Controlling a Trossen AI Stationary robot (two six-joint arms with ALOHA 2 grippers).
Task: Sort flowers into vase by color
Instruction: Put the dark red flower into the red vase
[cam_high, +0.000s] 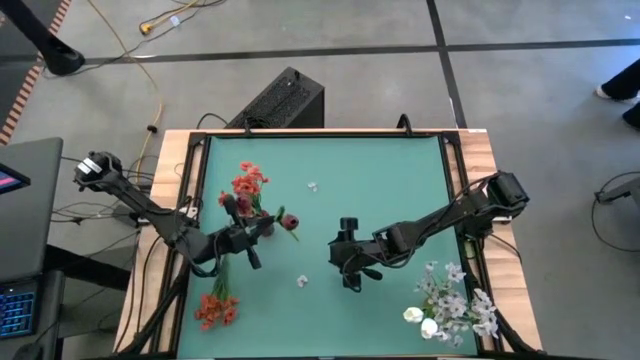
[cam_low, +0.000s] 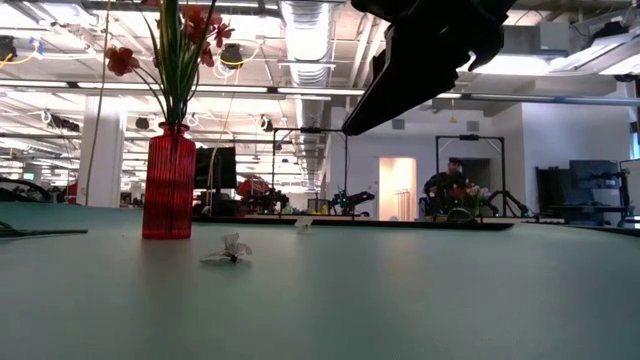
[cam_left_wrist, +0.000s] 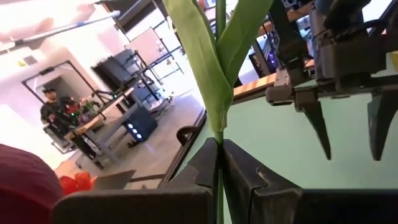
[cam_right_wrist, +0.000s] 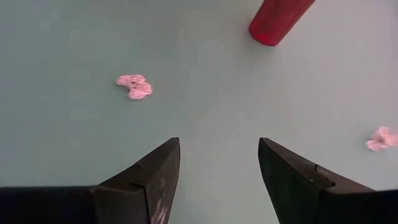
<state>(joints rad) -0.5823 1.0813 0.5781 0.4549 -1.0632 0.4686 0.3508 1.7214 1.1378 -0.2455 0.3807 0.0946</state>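
At the near edge of the table, on my right, I see a heap of white flowers (cam_high: 450, 305) lying loose, and on my left near corner a small orange-red cluster (cam_high: 215, 308) on its green stem. Moving inward, my right gripper (cam_high: 348, 268) hovers over the bare green table (cam_high: 400, 170) near the middle, its two dark fingers (cam_right_wrist: 149, 180) spread apart with nothing between them; its wrist camera looks down on two loose pale blossoms, one (cam_right_wrist: 134, 86) ahead of the fingers and another (cam_right_wrist: 380, 138) off to the side. One of these fallen bits lies between the two grippers in the overhead view (cam_high: 302, 281). My left gripper (cam_high: 250, 235) sits over the left half of the table, fingers pressed together on a thin green stem (cam_left_wrist: 219, 149) (the leaves rise straight out of the pinch in its wrist camera), with a dark red bud (cam_high: 289, 221) just beyond it. Right beside that gripper stands the red vase (cam_low: 168, 182), already holding orange-red flowers (cam_high: 247, 184). Farther back another loose blossom (cam_high: 312, 186) rests on the mat, and beyond the table a person (cam_low: 450, 182) sits in the room.
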